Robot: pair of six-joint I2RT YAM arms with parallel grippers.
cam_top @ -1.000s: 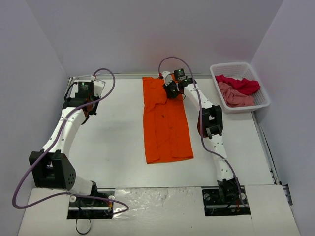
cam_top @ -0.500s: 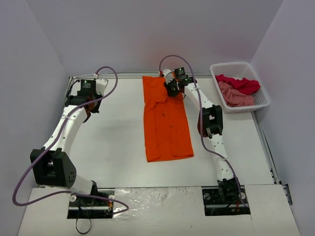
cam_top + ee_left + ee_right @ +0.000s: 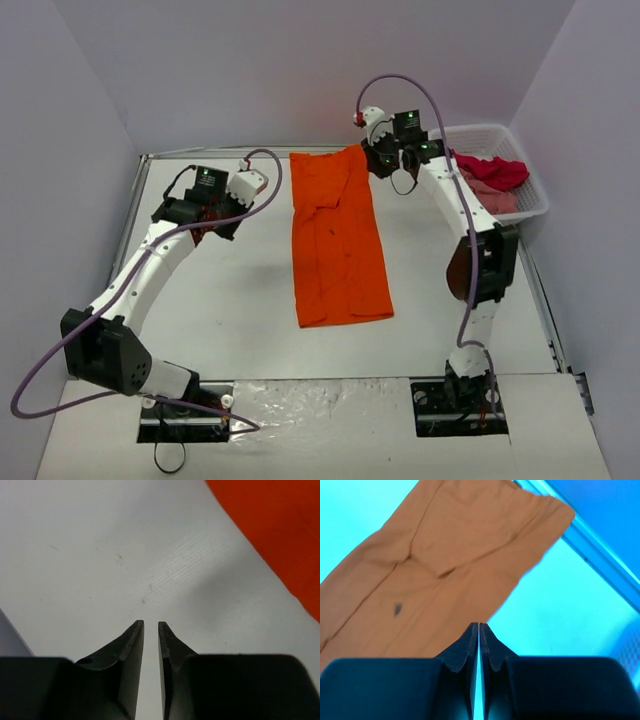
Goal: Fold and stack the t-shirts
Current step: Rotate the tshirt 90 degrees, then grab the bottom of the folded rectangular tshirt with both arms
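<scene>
White tabletop (image 3: 230, 300) carries the bright orange cloth t-shirt (image 3: 335, 240), spread lengthwise mid-table, ready for folding. Above its far corner the right gripper (image 3: 382, 165) has risen, and the left gripper (image 3: 228, 215) has swung nearer.

Left wrist: fingers (image 3: 132, 645) narrowly parted, empty, with the shirt edge beyond.

Right wrist: fingers (image 3: 467, 645) pressed together, holding nothing, above the shirt.

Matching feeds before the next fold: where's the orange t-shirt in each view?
Top external: the orange t-shirt lies flat mid-table, long side running near to far.
Left wrist: only its edge, in the upper right corner.
Right wrist: upper left to centre, tinted tan.
Shared landmark: the bare table around it.
</scene>
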